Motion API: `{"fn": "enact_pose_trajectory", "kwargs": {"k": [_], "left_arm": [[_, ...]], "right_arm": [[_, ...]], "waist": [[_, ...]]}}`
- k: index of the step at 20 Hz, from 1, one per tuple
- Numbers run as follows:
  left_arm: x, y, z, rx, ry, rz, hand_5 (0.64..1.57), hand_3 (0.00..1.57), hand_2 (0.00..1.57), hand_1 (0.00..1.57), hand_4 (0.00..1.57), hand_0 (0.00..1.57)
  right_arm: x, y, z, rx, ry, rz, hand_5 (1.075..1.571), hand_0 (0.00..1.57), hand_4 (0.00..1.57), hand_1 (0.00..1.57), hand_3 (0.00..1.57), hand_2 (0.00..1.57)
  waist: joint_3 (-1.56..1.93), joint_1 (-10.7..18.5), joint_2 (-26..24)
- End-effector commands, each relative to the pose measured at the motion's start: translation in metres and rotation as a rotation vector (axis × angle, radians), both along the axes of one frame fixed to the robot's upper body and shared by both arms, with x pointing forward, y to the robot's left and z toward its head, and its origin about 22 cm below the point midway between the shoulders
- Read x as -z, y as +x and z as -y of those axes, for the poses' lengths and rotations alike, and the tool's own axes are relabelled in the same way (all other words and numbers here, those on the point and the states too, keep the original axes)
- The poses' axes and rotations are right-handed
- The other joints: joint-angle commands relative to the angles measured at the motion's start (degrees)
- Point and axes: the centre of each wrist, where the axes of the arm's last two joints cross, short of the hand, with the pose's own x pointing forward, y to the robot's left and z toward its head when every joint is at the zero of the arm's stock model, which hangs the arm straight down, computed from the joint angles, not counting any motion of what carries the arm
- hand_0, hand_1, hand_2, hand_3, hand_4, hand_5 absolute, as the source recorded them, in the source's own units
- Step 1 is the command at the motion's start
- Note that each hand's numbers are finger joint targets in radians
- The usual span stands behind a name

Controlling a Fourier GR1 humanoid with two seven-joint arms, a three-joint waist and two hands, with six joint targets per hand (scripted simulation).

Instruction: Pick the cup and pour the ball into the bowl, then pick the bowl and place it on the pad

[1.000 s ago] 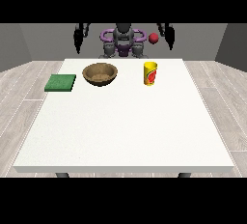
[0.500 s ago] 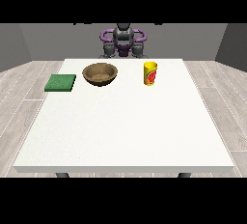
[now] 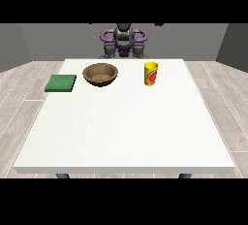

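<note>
White table: yellow cup upright, upper right of centre; brown bowl upper centre-left; green pad at upper left. All apart. Hands barely visible at top; finger state cannot be told.

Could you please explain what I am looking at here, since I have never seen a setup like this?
This is one view, taken from across a white table and facing a humanoid robot that stands at the far edge. On the table lie a green pad at the view's left, a brown bowl in the middle, and a yellow cup at the right, all standing apart. The robot's hands are raised out of view at the top, so nothing is held. I cannot see into the cup.
</note>
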Motion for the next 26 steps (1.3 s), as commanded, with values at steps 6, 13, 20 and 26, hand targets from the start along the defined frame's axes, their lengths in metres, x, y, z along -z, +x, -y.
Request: {"fn": "enact_pose_trajectory", "kwargs": {"k": [6, 13, 20, 26], "left_arm": [[0.012, 0.034, 0.004, -0.022, 0.073, 0.317, 1.526, 0.00, 0.00, 0.00, 0.55, 0.00], [0.067, 0.043, -0.025, -0.061, 0.123, 0.358, 1.483, 0.00, 0.00, 0.00, 0.48, 0.00], [0.109, 0.062, -0.039, -0.019, 0.157, 0.307, 1.451, 0.00, 0.00, 0.00, 0.00, 0.00], [0.112, 0.092, -0.028, -0.024, 0.160, 0.276, 1.432, 0.00, 0.00, 0.00, 0.16, 0.00]], "right_arm": [[-0.008, 0.025, -0.012, -0.048, 0.010, 0.303, 1.545, 0.00, 0.71, 0.00, 0.09, 0.00], [0.006, 0.027, 0.012, -0.043, 0.007, 0.360, 1.548, 0.00, 0.68, 0.00, 0.00, 0.00], [0.006, 0.041, 0.040, -0.047, -0.001, 0.364, 1.559, 0.00, 0.67, 0.00, 0.00, 0.00], [0.034, 0.049, 0.055, -0.056, 0.020, 0.327, 1.562, 0.00, 0.67, 0.00, 0.00, 0.00]], "waist": [[0.00, -1.09, 20.72], [-0.02, -2.35, 26.11], [-0.01, -2.48, 26.43], [0.00, -2.83, 24.91]]}}
